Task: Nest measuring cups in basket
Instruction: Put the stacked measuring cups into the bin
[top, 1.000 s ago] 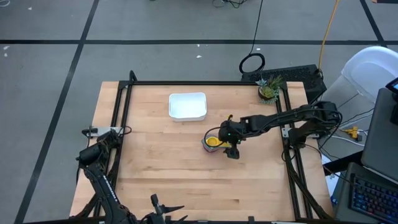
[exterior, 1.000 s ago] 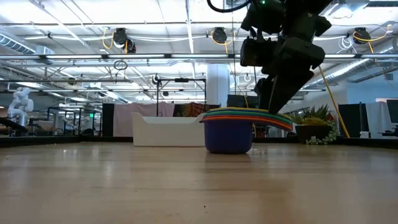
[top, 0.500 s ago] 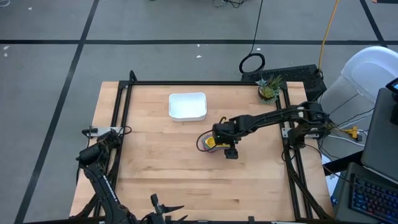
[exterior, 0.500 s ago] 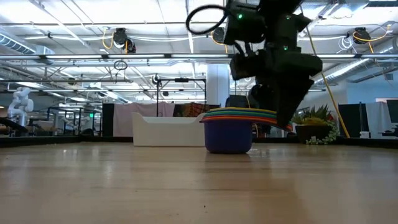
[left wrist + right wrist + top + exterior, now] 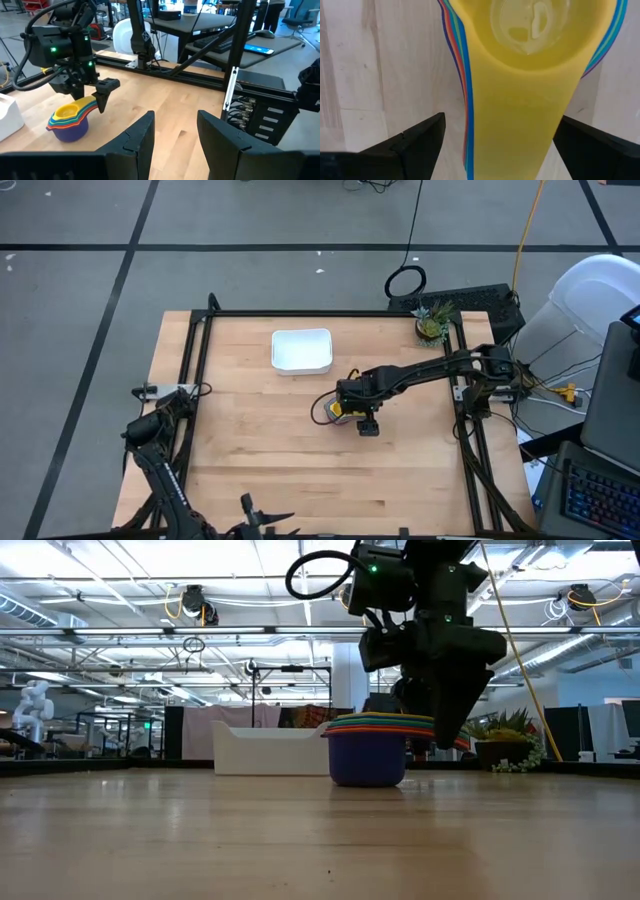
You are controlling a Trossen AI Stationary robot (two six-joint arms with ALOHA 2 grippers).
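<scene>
Right wrist view, right claw (image 5: 492,137) spread wide astride nested measuring cups (image 5: 530,75) handles, no readable writing, left claw (image 5: 175,132) parted, empty.

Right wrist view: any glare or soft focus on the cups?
Right wrist view: a bright glare patch sits in the bowl of the top yellow plastic measuring cup, whose near handle looks soft; low view: the nested stack of coloured cups is backlit by ceiling lights, with the right gripper nearly a silhouette.
</scene>
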